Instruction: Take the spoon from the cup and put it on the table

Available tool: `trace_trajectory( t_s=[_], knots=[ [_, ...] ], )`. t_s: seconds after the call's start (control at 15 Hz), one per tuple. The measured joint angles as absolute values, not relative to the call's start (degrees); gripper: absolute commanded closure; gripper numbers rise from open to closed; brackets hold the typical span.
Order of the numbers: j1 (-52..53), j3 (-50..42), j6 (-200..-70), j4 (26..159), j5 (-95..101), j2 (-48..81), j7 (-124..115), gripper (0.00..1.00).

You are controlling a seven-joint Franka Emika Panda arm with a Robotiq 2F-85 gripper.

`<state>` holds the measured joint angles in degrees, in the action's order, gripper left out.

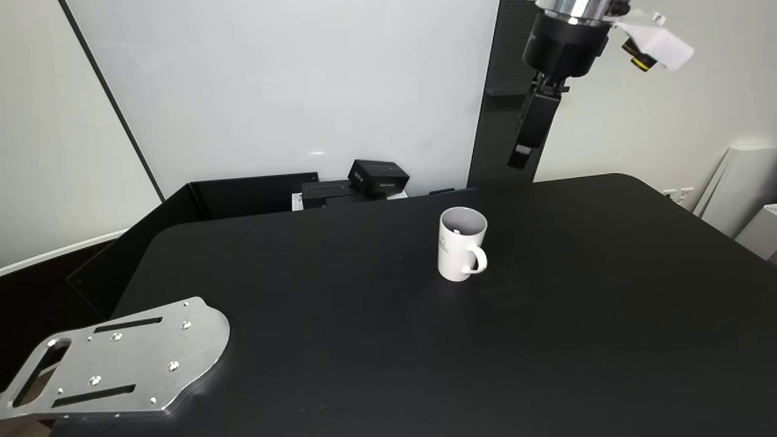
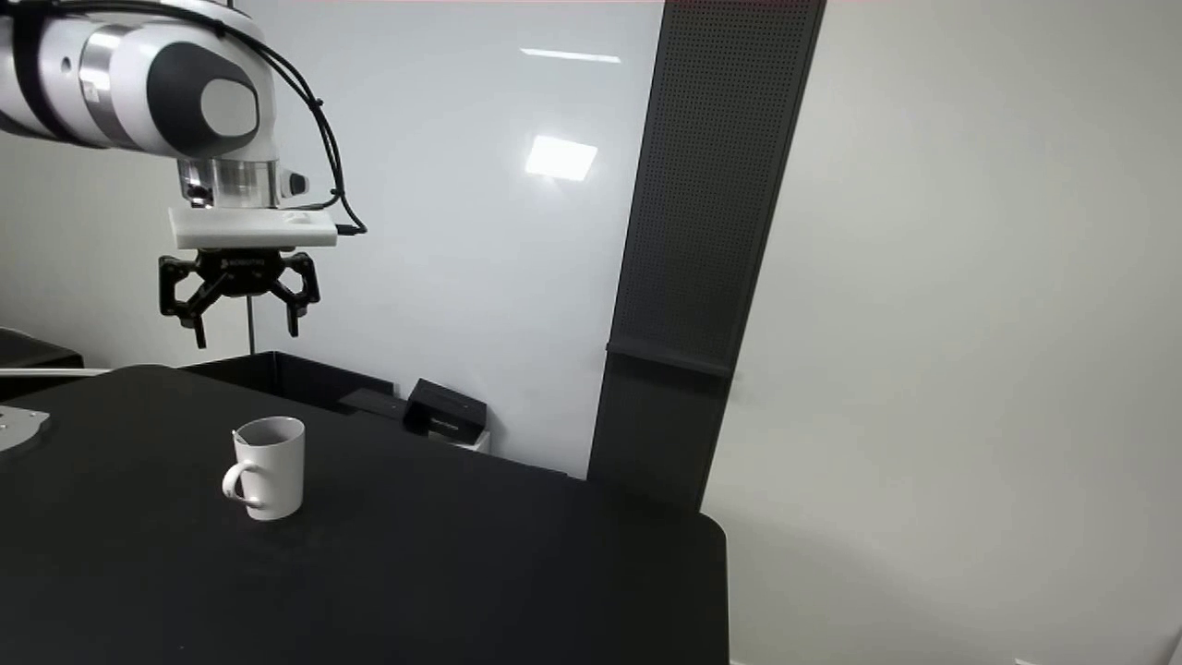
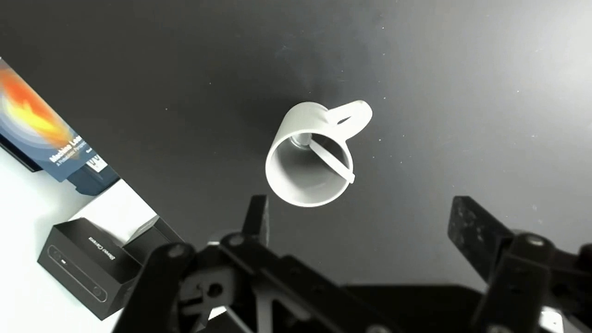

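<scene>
The white cup (image 1: 452, 258) stands upright on the black table (image 1: 364, 358); it also shows in an exterior view (image 2: 282, 476) and in the wrist view (image 3: 303, 118). The slim white spoon (image 3: 330, 160) leans inside the cup, its handle end resting on the rim and sticking out slightly, its bowl at the bottom. Only a small bit of the spoon shows in both exterior views (image 1: 457, 231) (image 2: 238, 437). My gripper (image 2: 247, 338) is open and empty, well above the table and the cup. In the wrist view its fingers (image 3: 358, 217) are wide apart, and the cup lies beyond the left finger.
A grey perforated metal plate (image 1: 139, 358) lies at the table's edge. Black boxes (image 1: 379, 177) sit behind the table's far edge, also in the wrist view (image 3: 92, 268). A colourful printed cover (image 3: 37, 118) lies beside them. A whitish wall panel (image 2: 443, 185) stands behind.
</scene>
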<state>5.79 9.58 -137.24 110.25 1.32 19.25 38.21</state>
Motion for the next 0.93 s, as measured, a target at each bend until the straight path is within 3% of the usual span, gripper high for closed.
trace_trajectory(
  t_s=[0.93],
  knots=[
    [9.94, 9.42, -137.07, 98.61, 12.11, 32.38, 31.33, 0.0]
  ],
)
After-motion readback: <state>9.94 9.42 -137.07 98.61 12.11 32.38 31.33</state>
